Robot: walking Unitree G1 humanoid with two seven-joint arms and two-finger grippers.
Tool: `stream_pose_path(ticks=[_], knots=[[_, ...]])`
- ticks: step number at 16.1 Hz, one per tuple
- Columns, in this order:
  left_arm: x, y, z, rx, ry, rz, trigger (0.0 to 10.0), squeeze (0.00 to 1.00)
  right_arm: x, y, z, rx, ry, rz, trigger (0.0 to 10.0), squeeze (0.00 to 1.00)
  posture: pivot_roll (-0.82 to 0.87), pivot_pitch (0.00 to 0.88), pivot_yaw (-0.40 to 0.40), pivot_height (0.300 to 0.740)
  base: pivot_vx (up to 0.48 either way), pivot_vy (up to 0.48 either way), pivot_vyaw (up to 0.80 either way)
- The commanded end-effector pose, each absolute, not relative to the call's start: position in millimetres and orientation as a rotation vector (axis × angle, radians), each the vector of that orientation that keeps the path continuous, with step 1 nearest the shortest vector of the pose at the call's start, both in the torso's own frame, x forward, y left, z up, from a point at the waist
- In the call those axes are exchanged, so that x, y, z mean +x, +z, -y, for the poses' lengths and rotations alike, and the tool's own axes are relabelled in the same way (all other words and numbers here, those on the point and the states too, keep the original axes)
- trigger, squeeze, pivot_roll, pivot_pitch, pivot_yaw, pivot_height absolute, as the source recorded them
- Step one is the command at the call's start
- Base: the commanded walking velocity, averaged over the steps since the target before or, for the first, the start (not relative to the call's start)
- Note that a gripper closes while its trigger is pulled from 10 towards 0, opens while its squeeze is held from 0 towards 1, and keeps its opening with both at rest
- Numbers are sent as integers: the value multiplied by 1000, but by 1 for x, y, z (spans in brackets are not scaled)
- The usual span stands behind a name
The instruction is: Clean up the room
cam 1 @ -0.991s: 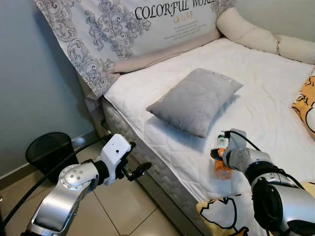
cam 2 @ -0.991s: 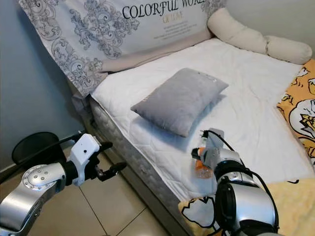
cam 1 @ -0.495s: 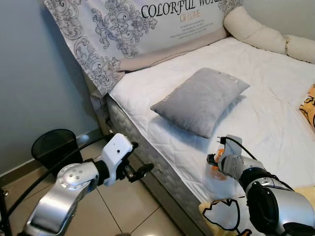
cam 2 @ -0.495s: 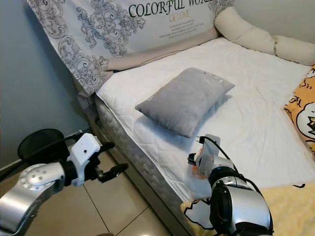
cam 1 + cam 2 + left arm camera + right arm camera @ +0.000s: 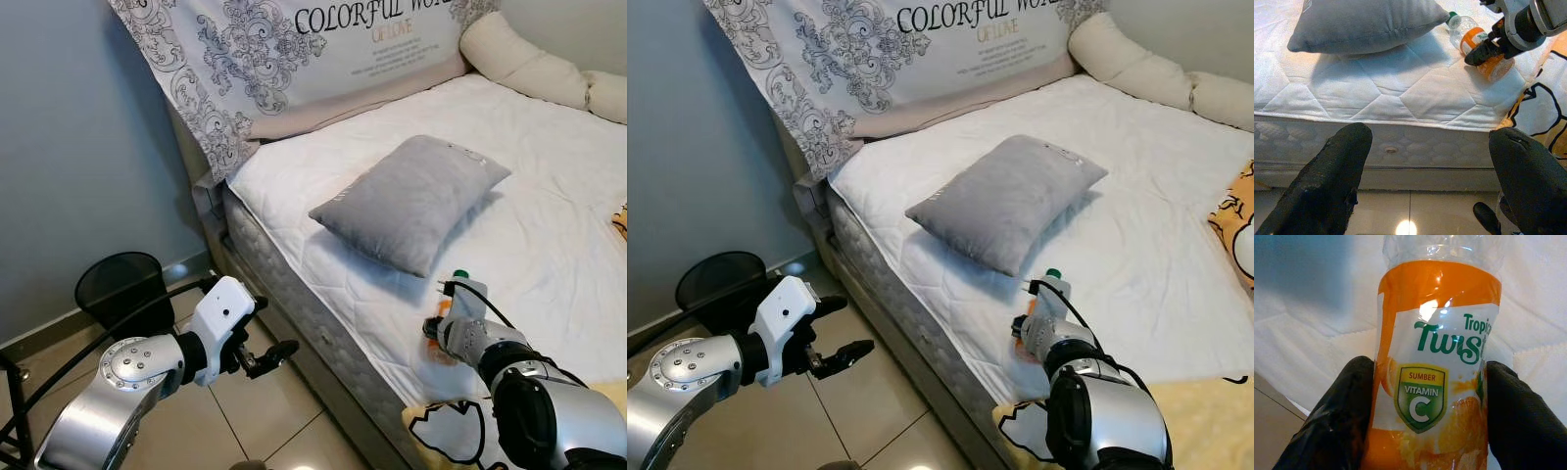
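1 clear plastic bottle (image 5: 1474, 41), orange label, green cap, lies near the edge of the quilted white mattress (image 5: 549, 215), just beside the 1 grey pillow (image 5: 411, 201), soft and rectangular. Right gripper (image 5: 1425, 411): 2 black fingers (image 5: 1337, 421) pressed against both sides of the bottle's glossy label, clamped on it. Left gripper (image 5: 1430, 181) hangs over the tiled floor (image 5: 245, 411) beside the bed, fingers spread wide, holding nothing. 1 round black mesh bin (image 5: 118, 289) stands by the grey wall. 1 large patterned cushion (image 5: 294, 49) leans at the bedhead.
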State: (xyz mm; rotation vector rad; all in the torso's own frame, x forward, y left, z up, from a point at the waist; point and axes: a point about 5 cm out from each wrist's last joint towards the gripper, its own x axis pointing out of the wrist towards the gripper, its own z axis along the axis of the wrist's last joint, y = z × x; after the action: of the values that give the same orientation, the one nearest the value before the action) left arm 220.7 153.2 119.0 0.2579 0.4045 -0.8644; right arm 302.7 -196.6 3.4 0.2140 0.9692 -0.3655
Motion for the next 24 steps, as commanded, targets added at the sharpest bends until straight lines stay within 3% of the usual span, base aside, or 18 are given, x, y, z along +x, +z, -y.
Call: stream_pose_path(ticks=[1, 8, 13, 16, 18, 23, 24], knots=[[221, 124, -152, 271, -870, -393, 10000, 0, 298, 0, 202, 227, -395, -978, 0, 0, 216, 0, 4, 740, 0, 0, 0], [229, 117, -139, 243, -859, -367, 10000, 0, 296, 0, 215, 322, -455, -907, 0, 0, 170, 0, -9, 740, 0, 0, 0], [230, 110, -133, 174, -807, -348, 10000, 0, 317, 23, 227, 329, -424, -689, 0, 0, 118, 0, -19, 740, 0, 0, 0], [230, 106, -138, 127, -678, -322, 10000, 0, 328, 44, 236, 450, -415, -511, 0, 0, 110, 0, -41, 740, 0, 0, 0], [228, 105, -143, 93, -596, -304, 10000, 0, 324, 68, 251, 447, -463, -330, 0, 0, 111, 0, -55, 740, 0, 0, 0], [228, 105, -145, 85, -557, -286, 10000, 0, 308, 88, 244, 458, -420, -241, 0, 0, 83, 0, -42, 740, 0, 0, 0], [230, 105, -146, 77, -548, -283, 10000, 0, 304, 94, 239, 495, -394, -210, 9451, 0, 62, 0, -21, 740, 0, 0, 0]])
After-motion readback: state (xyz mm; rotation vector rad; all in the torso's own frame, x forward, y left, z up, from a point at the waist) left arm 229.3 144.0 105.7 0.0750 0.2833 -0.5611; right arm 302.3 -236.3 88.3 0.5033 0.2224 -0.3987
